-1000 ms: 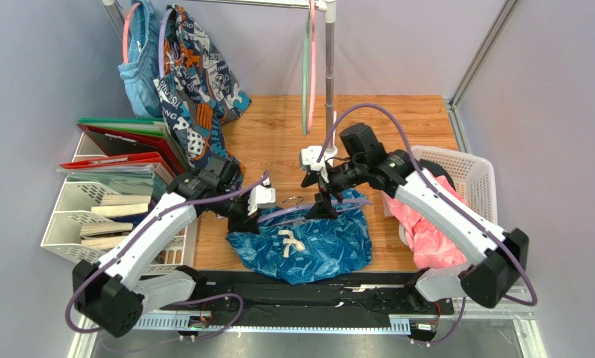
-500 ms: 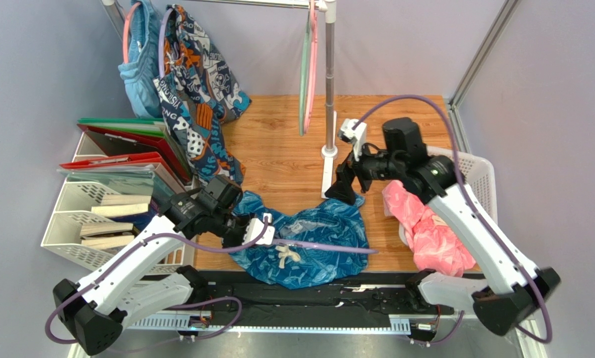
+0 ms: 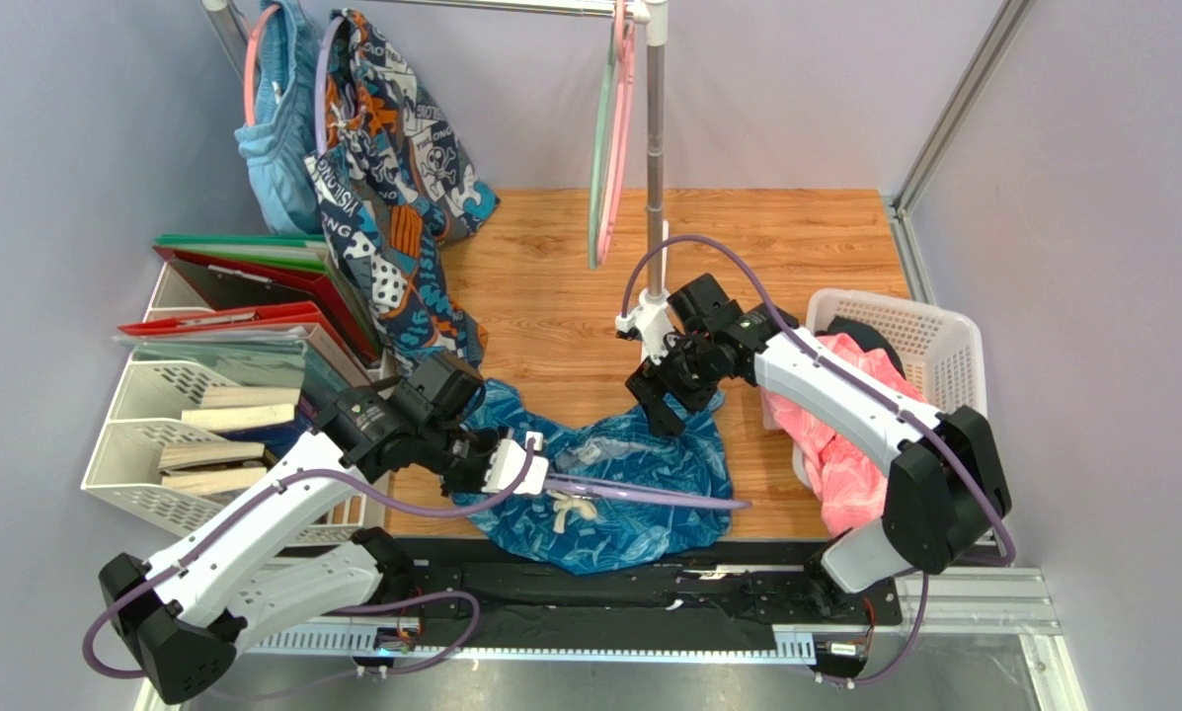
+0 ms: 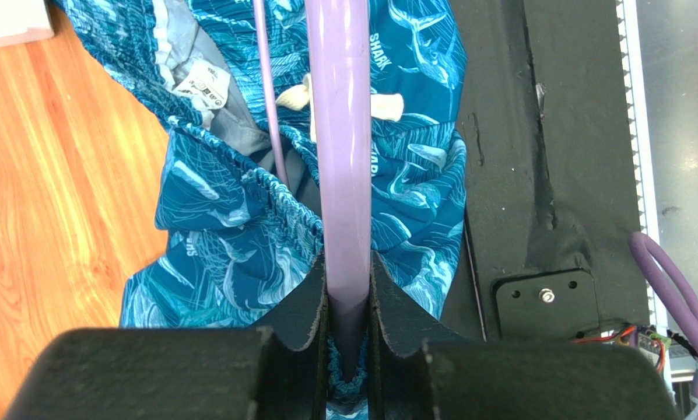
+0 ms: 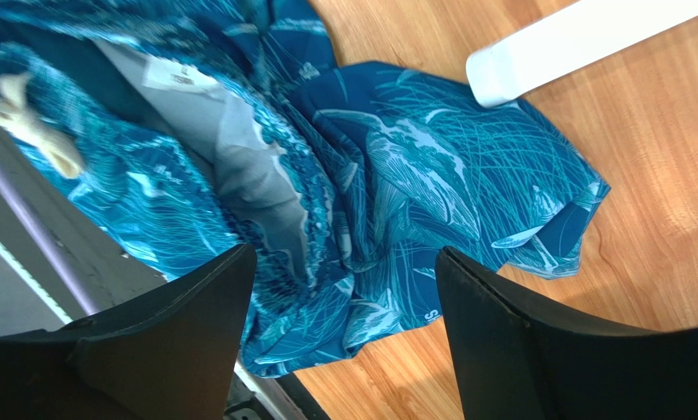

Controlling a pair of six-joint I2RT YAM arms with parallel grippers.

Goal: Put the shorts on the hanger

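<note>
The dark blue-teal shorts (image 3: 626,467) lie crumpled at the table's near edge, partly on the black mat. Their white drawstring (image 4: 383,105) and label (image 4: 201,85) show. The lavender hanger (image 3: 656,496) lies across them, with one arm running under the waistband. My left gripper (image 3: 515,462) is shut on the hanger's bar (image 4: 339,131) at the shorts' left edge, jaws pinching it (image 4: 348,262). My right gripper (image 3: 663,400) is open and empty, just above the shorts' far right part (image 5: 396,175). Its jaws stand wide apart (image 5: 343,297). The hanger's hook is hidden.
A garment rack pole (image 3: 652,163) with a mint-green and a pink hanger (image 3: 607,148) stands behind, its white foot (image 5: 580,39) close to my right gripper. A white basket (image 3: 938,348) holds pink cloth at right. File trays (image 3: 211,400) are at left. Other garments (image 3: 389,163) hang at the back left.
My right gripper came back down from beside the rack pole to just above the shorts' far edge. My left gripper kept hold of the hanger, after pulling it slightly toward the table's near edge a second ago.
</note>
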